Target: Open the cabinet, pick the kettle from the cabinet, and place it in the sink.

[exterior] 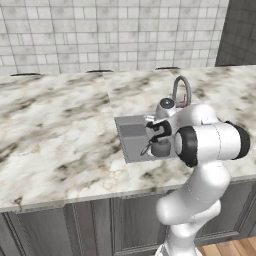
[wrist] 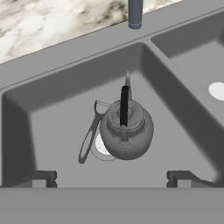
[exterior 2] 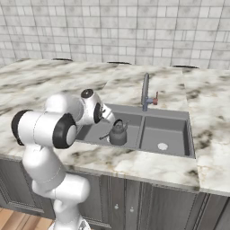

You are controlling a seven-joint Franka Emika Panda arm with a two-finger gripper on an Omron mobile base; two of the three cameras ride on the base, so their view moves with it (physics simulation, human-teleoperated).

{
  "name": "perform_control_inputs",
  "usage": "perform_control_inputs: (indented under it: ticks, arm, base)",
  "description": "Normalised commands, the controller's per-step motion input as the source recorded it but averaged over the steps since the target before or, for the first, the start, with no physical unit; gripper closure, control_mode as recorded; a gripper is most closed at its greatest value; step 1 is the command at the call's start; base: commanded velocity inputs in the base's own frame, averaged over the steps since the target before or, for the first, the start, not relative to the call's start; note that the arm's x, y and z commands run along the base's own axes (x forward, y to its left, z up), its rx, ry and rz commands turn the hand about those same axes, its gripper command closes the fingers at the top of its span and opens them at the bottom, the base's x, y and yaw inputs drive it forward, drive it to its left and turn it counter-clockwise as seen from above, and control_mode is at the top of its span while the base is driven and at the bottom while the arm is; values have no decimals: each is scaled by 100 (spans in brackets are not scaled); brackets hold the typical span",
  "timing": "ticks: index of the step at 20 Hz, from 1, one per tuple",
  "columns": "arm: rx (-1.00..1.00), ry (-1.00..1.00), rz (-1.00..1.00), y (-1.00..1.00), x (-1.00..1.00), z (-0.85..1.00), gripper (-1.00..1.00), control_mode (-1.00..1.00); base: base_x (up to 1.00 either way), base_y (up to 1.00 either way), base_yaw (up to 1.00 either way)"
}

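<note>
Grey metal sink [exterior 2: 179,117], 2 basins side by side, set into a marbled stone counter [exterior 2: 54,78] that backs onto a pale tiled wall [exterior 2: 117,27]. Item 1: kettle [wrist: 126,129], dark grey, rounded, standing upright on the floor of the left basin, over the drain, well clear of all 4 basin walls; thin black handle arched over the lid, curved spout reaching toward the basin's back wall. Item 2: faucet [exterior 2: 145,92], grey, rising from the sink's back rim, at the divider between the 2 basins. Item 3: gripper [wrist: 111,178], above the left basin, looking down on the kettle; fingers [wrist: 43,177] spread wide apart, empty, touching nothing. Right basin holds 1 round pale drain [exterior 2: 162,146].
</note>
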Motion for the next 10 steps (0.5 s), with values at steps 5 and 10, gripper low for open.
perform_control_inputs:
  ticks: [5,10]
  arm:
    - [1,-1,19,0,-19,44,-100,-100]
    - [0,0,15,0,-22,42,-100,-100]
  base:
    - [0,0,0]
    - [0,0,0]
